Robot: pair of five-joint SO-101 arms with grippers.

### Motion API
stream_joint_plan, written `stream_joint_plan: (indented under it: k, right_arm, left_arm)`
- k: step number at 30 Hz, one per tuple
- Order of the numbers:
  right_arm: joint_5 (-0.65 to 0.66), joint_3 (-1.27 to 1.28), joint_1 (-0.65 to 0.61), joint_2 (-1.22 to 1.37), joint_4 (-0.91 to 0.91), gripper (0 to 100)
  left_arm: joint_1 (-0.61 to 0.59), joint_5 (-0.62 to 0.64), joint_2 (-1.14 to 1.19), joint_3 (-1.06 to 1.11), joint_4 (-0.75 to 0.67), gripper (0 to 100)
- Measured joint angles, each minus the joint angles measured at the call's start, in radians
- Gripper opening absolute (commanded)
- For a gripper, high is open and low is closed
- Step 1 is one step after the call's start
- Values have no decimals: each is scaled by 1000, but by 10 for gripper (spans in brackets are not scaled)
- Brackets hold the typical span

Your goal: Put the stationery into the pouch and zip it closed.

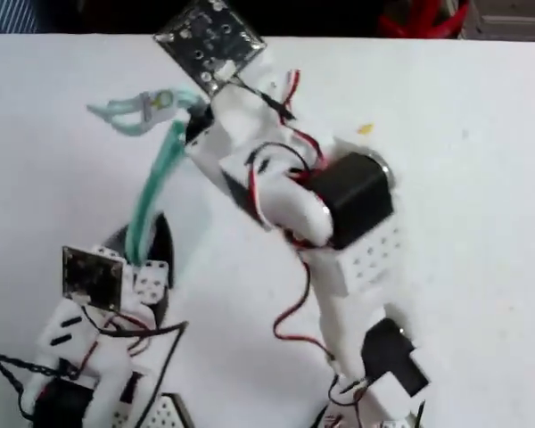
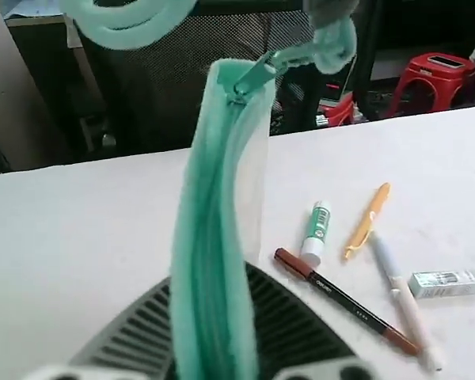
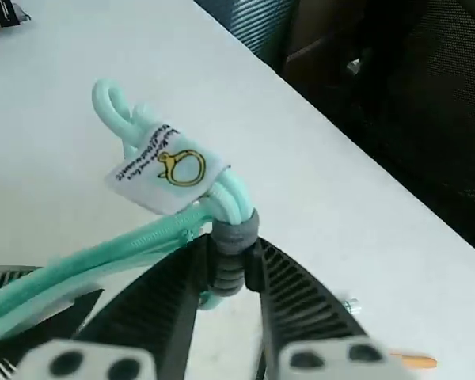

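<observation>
The flat white table [image 2: 71, 237] carried a small white glue stick with green print [image 2: 317, 229], a slim orange pen [image 2: 366, 220], a dark brown pen [image 2: 344, 299], a pale white pen [image 2: 400, 294] and a white boxed eraser [image 2: 446, 283], all near one another.

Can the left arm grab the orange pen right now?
Probably not: the left gripper is shut on the green pouch, so it is busy. The orange pen itself lies uncovered on the table.
</observation>
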Motion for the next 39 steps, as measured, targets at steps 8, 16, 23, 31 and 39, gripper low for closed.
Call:
stream_joint_plan:
  k: [8,16,23,31,39]
  right_arm:
    - [-57,127,-141,-64,0,19]
    - [-57,328,-81,-94,-140,19]
    - [-57,408,-25,-92,-230,19]
    - [-57,413,-25,-92,-239,19]
    - [-51,414,-15,-163,-226,243]
  left_arm:
    - [69,0,0,31,-14,24]
    - [72,35,0,44,-23,183]
    - [-15,334,0,114,-12,238]
    - [-11,189,2,250,-175,40]
    - [-18,109,12,259,-198,23]
